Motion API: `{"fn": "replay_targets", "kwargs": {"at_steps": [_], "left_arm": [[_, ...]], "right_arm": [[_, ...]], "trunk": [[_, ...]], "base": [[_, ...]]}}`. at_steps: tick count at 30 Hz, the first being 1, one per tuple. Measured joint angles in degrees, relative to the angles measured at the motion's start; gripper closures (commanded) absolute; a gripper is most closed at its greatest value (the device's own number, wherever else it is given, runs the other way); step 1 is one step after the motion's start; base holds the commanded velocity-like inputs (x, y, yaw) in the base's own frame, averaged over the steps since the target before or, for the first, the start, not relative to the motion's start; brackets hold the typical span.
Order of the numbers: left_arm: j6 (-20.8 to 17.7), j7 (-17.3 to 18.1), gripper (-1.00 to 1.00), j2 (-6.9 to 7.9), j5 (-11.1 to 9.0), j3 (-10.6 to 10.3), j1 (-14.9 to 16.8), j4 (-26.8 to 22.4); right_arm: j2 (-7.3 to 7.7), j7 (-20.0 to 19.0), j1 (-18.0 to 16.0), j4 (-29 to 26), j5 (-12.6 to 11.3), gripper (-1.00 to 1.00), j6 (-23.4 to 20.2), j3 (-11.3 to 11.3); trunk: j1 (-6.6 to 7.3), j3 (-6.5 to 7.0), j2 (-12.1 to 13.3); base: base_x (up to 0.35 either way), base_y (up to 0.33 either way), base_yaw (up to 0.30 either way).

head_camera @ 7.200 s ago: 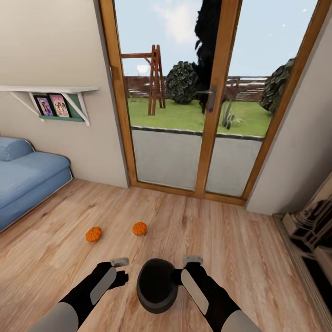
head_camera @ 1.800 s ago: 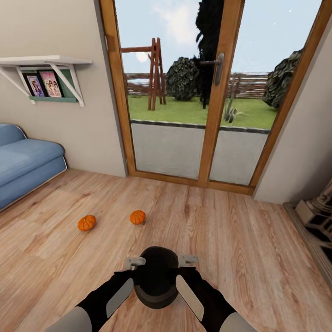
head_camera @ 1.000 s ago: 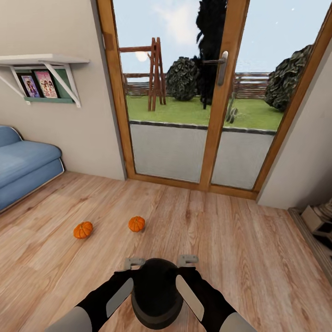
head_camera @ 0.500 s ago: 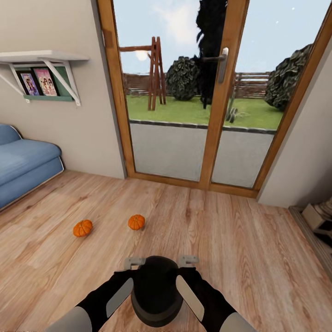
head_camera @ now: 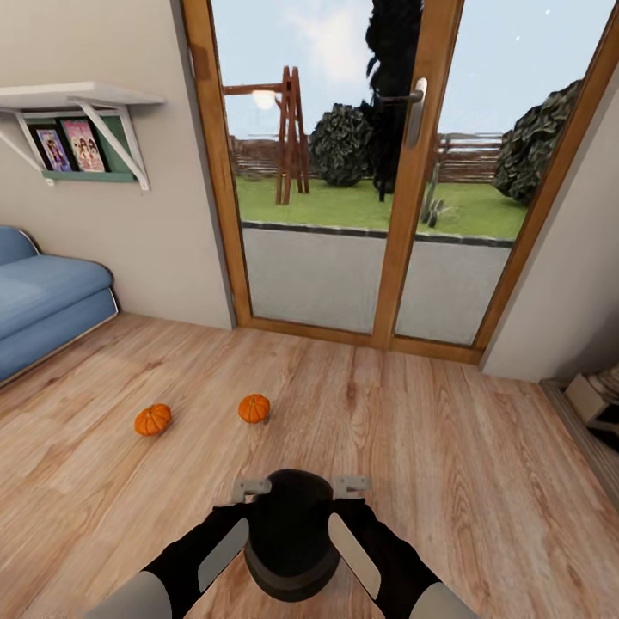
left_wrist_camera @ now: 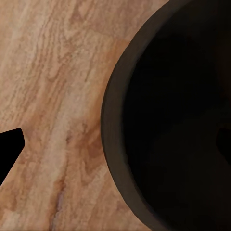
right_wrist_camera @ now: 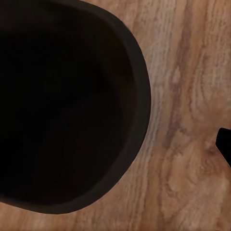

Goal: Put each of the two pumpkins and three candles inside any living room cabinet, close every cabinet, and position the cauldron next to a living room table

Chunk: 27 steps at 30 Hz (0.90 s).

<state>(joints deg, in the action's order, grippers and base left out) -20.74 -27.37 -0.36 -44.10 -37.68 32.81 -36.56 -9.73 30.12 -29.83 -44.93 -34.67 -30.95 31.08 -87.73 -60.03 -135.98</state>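
Note:
The black cauldron (head_camera: 291, 533) sits low in front of me over the wood floor, between my two grippers. My left gripper (head_camera: 249, 490) is at its left rim and my right gripper (head_camera: 351, 487) at its right rim. In the left wrist view the cauldron's rim (left_wrist_camera: 113, 144) lies close, with one dark fingertip (left_wrist_camera: 8, 147) well outside it. The right wrist view shows the rim (right_wrist_camera: 139, 110) and a fingertip (right_wrist_camera: 224, 144) far outside. Both look open, straddling the rim. Two orange pumpkins (head_camera: 152, 419) (head_camera: 254, 408) lie on the floor ahead to the left. Candles, cabinet and table are out of view.
A glazed wood-framed door (head_camera: 404, 198) fills the wall ahead. A blue sofa (head_camera: 43, 301) stands at the left under a wall shelf (head_camera: 77, 99). Pale furniture (head_camera: 597, 395) shows at the right edge. Open wood floor (head_camera: 447, 481) spreads to the right.
Seven seconds ago my left gripper hung apart from the cauldron; now it is at the left rim. Lately the view only drifted slightly, and grippers and cauldron kept their places.

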Motion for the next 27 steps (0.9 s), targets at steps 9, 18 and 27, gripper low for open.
{"fn": "replay_targets", "kwargs": {"at_steps": [9, 18, 27], "left_arm": [[0.0, 0.0, -1.00, 0.06, 0.0, 0.0, 0.0, 0.0], [0.0, 0.0, -1.00, 0.06, 0.0, 0.0, 0.0, 0.0], [0.0, 0.0, -1.00, 0.06, 0.0, 0.0, 0.0, 0.0]], "right_arm": [[-0.04, 0.0, 0.0, 0.6, -0.2, -1.00, 0.1, 0.0], [-0.06, 0.1, 0.0, 1.9, -0.1, -1.00, 2.1, 0.0], [-0.06, 0.0, 0.0, 2.0, -0.1, -1.00, 2.2, 0.0]], "trunk": [[-1.98, -1.62, -3.6], [-3.95, -3.23, -7.2], [-4.19, -5.22, -7.4]], "base": [[0.000, 0.000, 0.000], [0.000, 0.000, 0.000], [0.000, 0.000, 0.000]]}}
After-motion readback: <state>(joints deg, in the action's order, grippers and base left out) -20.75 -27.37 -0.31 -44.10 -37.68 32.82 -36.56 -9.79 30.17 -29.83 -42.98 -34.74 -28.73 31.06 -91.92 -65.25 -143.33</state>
